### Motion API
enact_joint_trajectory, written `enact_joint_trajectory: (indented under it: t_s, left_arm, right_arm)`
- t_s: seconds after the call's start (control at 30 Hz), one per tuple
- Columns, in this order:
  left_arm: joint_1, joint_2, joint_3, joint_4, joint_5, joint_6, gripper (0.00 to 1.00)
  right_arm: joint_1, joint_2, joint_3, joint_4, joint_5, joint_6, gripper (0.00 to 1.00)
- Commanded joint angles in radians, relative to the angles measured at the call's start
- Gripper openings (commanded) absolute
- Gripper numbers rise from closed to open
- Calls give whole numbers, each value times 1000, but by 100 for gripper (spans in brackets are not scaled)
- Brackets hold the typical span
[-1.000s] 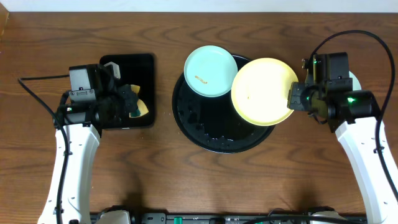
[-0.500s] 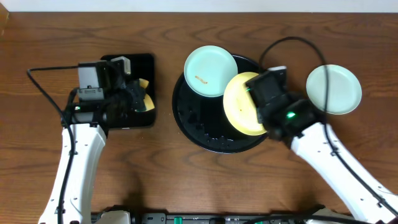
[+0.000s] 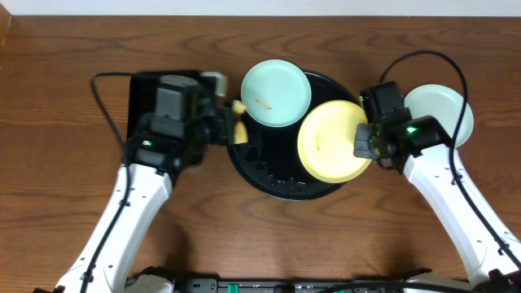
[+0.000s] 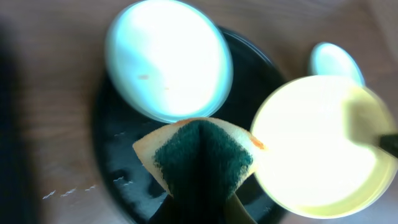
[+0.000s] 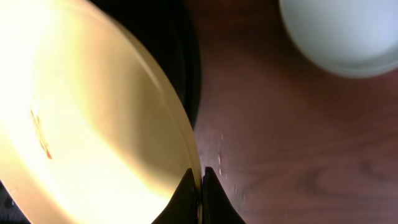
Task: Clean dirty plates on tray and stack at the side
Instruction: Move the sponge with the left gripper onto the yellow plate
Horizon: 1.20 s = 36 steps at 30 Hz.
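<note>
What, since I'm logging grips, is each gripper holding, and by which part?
The left gripper pinches the folded sponge at the end nearest its wrist; the right gripper clamps the yellow plate by its rim.

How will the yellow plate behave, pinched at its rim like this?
Probably stiff: the yellow plate shows no bend though the right gripper pinches only its thin rim. Likely light, since that edge grip seems enough to tilt it over the tray. Its glossy surface may slip in the jaws.
</note>
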Motion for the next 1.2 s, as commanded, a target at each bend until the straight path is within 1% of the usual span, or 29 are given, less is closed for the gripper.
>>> enact_joint_trajectory:
  t_s: [0.0, 0.13, 0.27, 0.53, 0.8, 0.97, 1.03, 1.17]
  left_arm:
    - [-97, 7, 3, 50, -28, -11, 8]
    - [-190, 37, 3, 97, -69, -16, 8]
    - [-256, 92, 3, 129, -69, -16, 8]
    - [-347, 239, 3, 188, -69, -16, 8]
    - [-409, 307, 3, 208, -69, 6, 8]
    - [-424, 313, 3, 210, -79, 41, 8]
    - [-424, 313, 3, 214, -92, 41, 8]
    - [-424, 313, 3, 214, -91, 41, 8]
  right_arm:
    - [-39, 24, -34, -8, -99, 46, 1]
    - [-39, 25, -108, 30, -99, 45, 1]
    - [-40, 26, -170, 74, -99, 46, 1]
    - [-40, 26, -277, 158, -118, 73, 1]
    - [-40, 26, -292, 174, -112, 75, 1]
    - [-40, 26, -292, 287, -73, -6, 1]
    - [-40, 26, -292, 324, -53, -16, 1]
    - [-40, 26, -292, 343, -51, -16, 1]
